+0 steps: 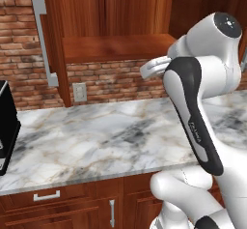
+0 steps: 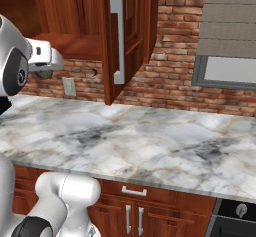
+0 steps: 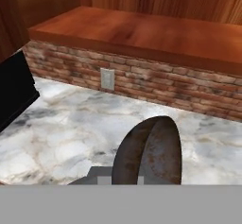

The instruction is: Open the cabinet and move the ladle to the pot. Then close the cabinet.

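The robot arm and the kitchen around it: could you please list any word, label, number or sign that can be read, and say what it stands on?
Small pale lettering runs along the dark cover of the robot arm: too blurred to read.
The wall socket, cabinet and counter: no text.

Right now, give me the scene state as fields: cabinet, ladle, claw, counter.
cabinet: both doors open, bottom shelf bare where visible
ladle: rusty grey bowl right in front of the hand camera, above the counter, apparently held
claw: shut, seemingly on the ladle; fingertips hidden
counter: marble, wall outlet behind, black appliance at left edge
pot: not seen
cabinet closing: not yet done
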Motion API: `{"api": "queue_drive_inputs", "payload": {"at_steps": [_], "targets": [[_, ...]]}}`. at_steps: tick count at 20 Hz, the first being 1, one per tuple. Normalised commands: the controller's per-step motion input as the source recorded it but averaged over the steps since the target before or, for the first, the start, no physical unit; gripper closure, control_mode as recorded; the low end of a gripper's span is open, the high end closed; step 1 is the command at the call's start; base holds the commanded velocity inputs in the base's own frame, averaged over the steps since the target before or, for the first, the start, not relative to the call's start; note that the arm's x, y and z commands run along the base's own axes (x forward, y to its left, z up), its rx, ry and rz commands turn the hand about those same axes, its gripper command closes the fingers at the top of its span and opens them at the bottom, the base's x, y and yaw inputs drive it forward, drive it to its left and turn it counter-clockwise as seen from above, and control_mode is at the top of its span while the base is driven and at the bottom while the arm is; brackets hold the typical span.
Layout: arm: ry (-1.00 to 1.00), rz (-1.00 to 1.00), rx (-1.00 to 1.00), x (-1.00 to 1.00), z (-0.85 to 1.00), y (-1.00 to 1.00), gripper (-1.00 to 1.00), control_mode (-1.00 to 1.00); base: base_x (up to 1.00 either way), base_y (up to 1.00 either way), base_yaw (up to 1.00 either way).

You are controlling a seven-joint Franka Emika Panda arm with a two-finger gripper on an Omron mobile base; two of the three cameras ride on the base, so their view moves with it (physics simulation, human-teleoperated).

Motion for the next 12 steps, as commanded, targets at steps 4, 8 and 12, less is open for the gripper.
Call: {"api": "queue_drive_inputs", "payload": {"at_steps": [4,8,12], "targets": [[0.08,-0.11,0.0,-0.07,-0.08,-0.18,1.0,-1.0,0.0,0.0,0.0],[0.05,-0.1,0.0,-0.07,-0.07,-0.14,1.0,-1.0,0.0,0.0,0.0],[0.0,-0.09,0.0,-0.01,-0.1,-0.12,1.0,-1.0,0.0,0.0,0.0]]}}
